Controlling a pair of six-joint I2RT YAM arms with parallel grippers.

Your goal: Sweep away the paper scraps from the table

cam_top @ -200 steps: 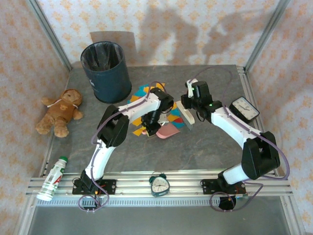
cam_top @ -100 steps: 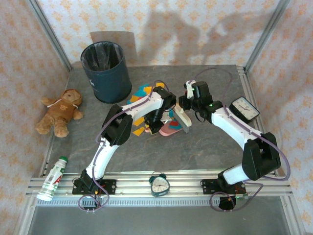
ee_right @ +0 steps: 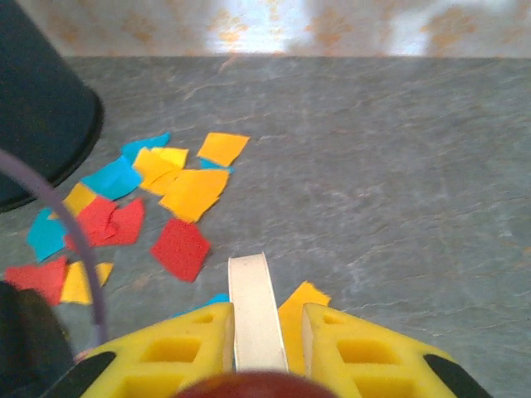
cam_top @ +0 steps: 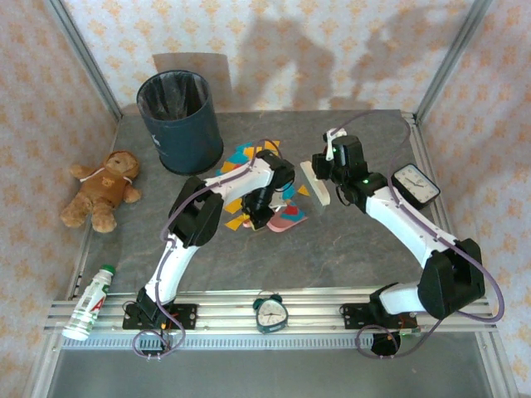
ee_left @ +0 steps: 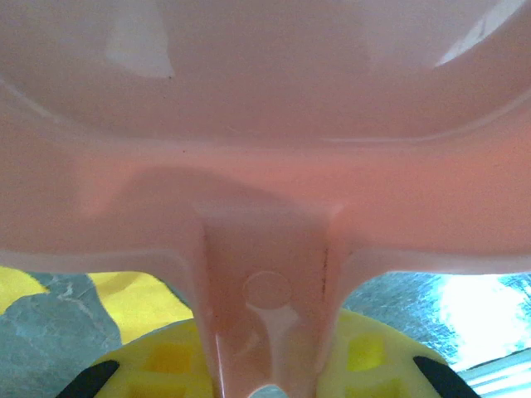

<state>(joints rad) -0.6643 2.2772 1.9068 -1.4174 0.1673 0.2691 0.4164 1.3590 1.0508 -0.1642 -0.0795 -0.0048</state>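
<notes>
1. Two claws, both busy: my left claw (ee_left: 265, 365) pinches the pink dustpan (ee_left: 265, 124) by its handle, and my right claw (ee_right: 265, 340) is clamped on the cream brush (ee_right: 251, 298).
2. The paper scraps (ee_right: 178, 186) lie loose on the worktop (ee_right: 398, 166), mostly left of the brush, toward the bin (cam_top: 178, 120).
3. The brush's long axis runs near-to-far, broadside to the scraps, so I reckon the right arm sweeps leftward into the pan.

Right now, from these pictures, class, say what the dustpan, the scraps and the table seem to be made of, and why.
Dustpan: pink plastic, probably moulded; glossy, with bright highlights and a ribbed handle.
Scraps: thin matt paper, lying flat with cut edges, in red, orange and blue.
Table: grey and veined like stone; whether it is real stone or a printed laminate cannot be told.
</notes>
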